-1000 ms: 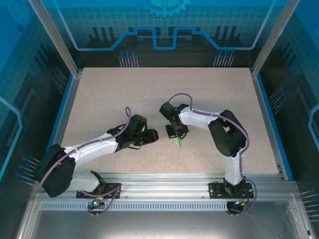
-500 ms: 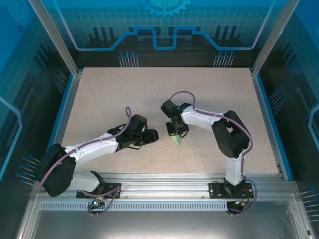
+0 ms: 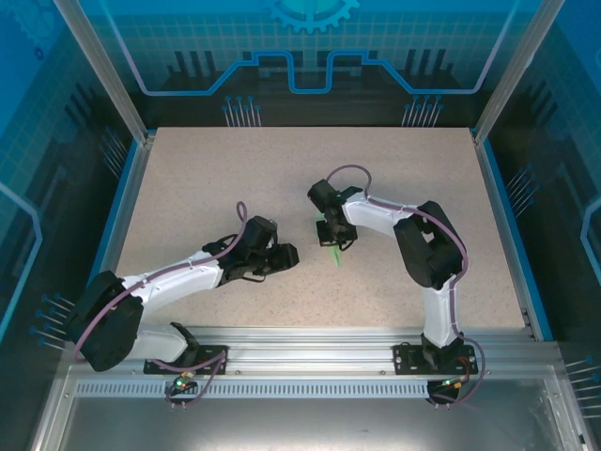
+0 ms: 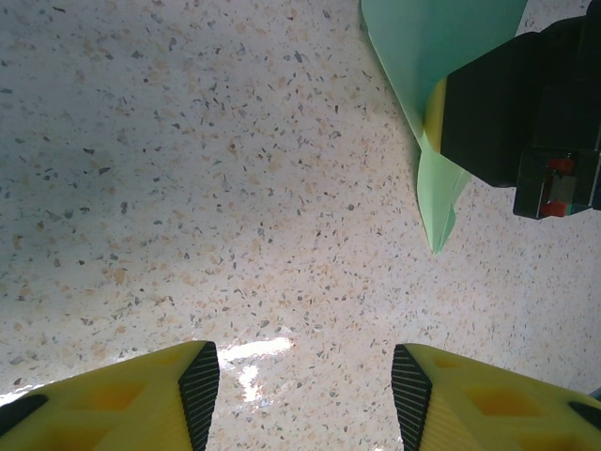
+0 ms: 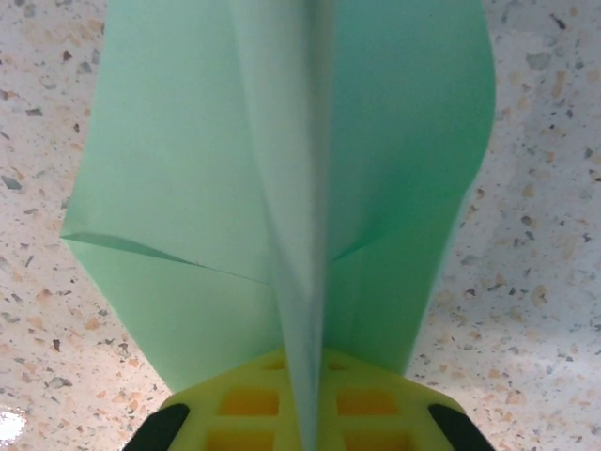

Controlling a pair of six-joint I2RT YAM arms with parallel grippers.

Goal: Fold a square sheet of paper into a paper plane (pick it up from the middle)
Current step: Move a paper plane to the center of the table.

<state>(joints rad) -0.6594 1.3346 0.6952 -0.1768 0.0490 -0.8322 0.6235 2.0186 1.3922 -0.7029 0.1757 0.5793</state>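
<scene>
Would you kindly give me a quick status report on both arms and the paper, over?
Left gripper open, empty, low over table. Right gripper shut on paper plane, pinched along its centre crease. Nothing in the way.

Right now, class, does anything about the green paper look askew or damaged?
The paper plane, pinched at its crease by the right gripper, has uneven flaps: one bulges, the other shows a sharp corner.

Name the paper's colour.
Pale mint green, unmarked paper; clearest in the right wrist view.
</scene>
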